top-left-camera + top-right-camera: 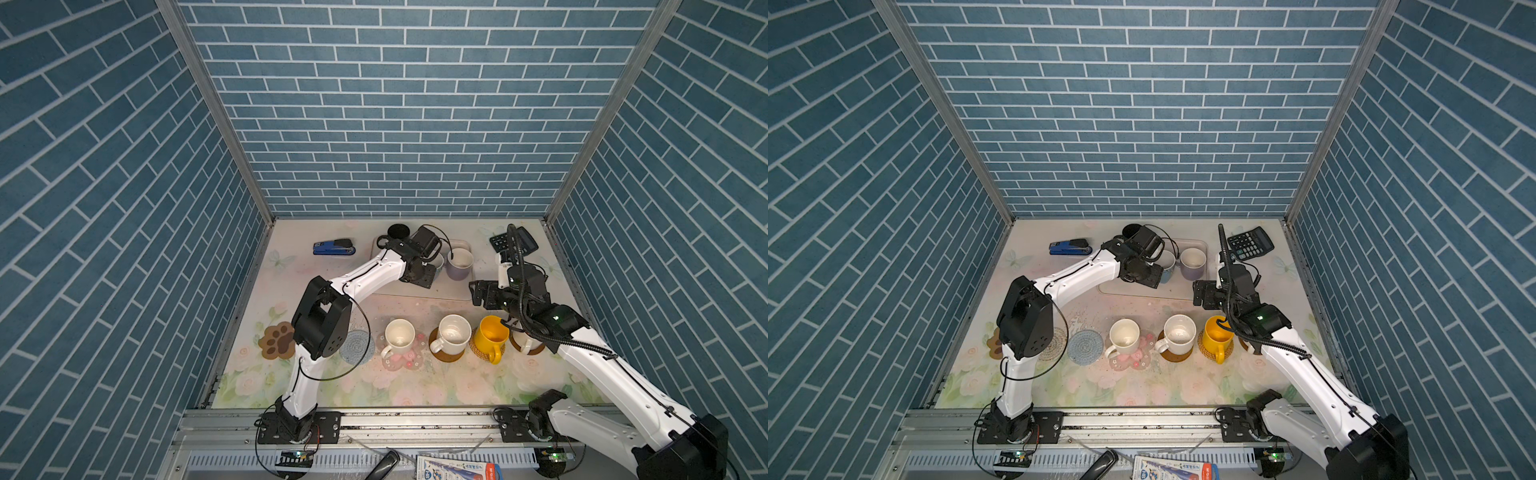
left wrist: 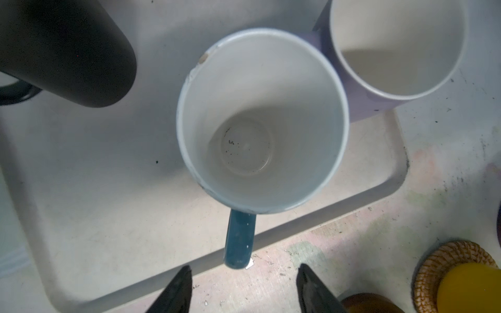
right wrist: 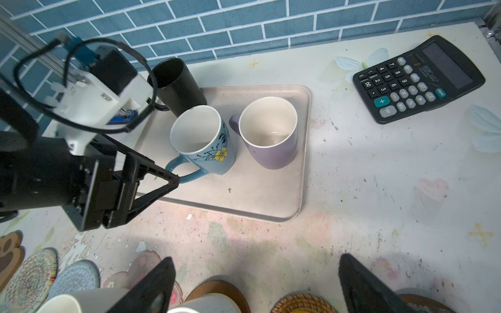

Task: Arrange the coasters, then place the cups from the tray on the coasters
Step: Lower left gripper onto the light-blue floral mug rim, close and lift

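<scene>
The left fingers point(image 2: 179, 287) stand apart on either side of the dark blue handle point(image 2: 240, 238) of the flower-print mug point(image 2: 260, 122), not yet pinching it. They are probably lined up this way because the mug sits upright on the tray point(image 2: 95, 216) with its handle pointing at the arm, the easiest hold. The right fingers point(image 3: 360, 281) are spread wide and empty above the table beside the tray, apparently keeping clear, while the bare blue-grey crocheted coaster point(image 1: 1085, 347) in the front row looks a likely destination.
</scene>
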